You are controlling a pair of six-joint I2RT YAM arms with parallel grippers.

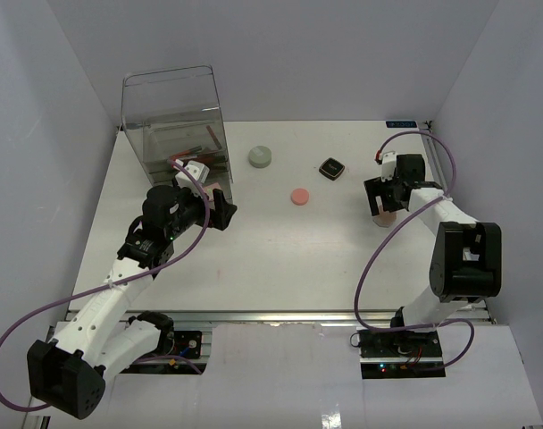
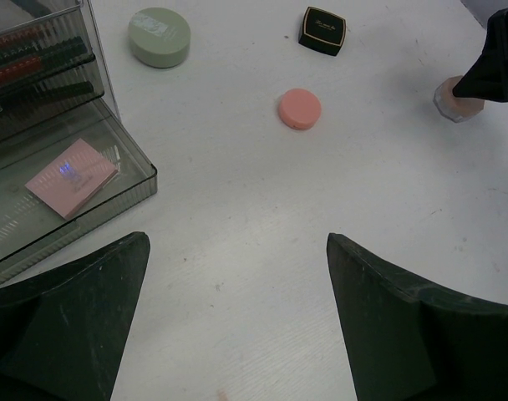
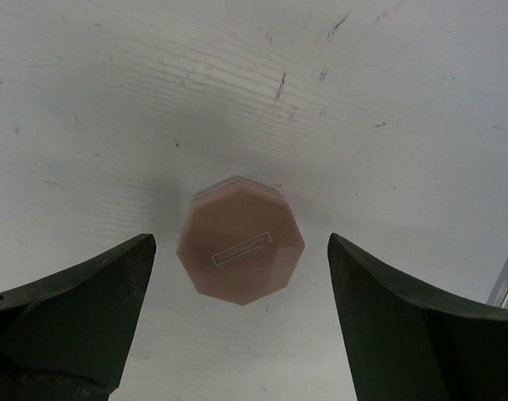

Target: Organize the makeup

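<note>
Picking up the faceted beige puff case, on the table at the right of the top view, looks like the step in hand. The right gripper hangs at a slant over it, jaws wide and empty, so next comes a plain descent and squeeze. The left gripper, likewise open and empty, hovers beside the clear drawer box at upper left.

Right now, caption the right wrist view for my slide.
Open right pincer framing a faceted pink-beige pot on the white table.
</note>
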